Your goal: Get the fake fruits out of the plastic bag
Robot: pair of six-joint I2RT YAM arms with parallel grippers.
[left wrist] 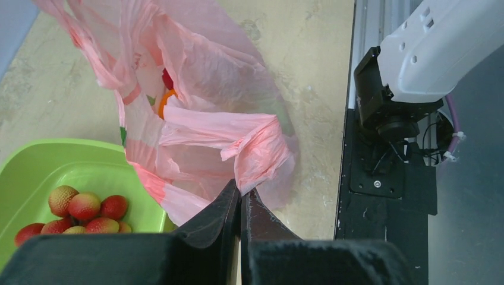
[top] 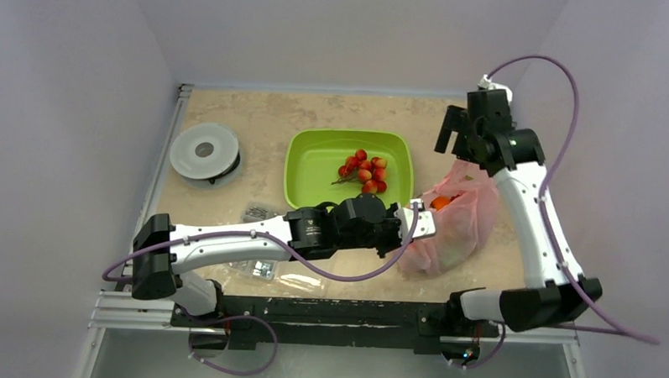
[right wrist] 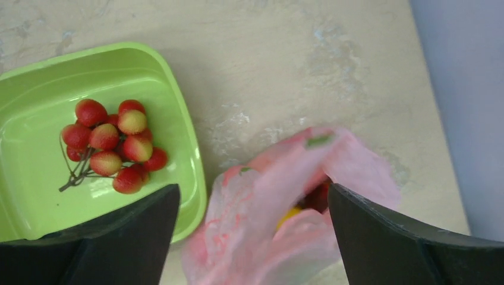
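On the bench (top: 258,119), just beside the green tray (top: 311,167), lies the plastic bag (top: 456,227). The left hand (left wrist: 241,202) is clamped together on a fold of it, and the right hand (right wrist: 252,196) hangs over it, fingers wide apart. Some of the fake fruits (top: 441,203) are inside, so I'd say the bag is being held open; next the right hand must dip in and close on one fruit.
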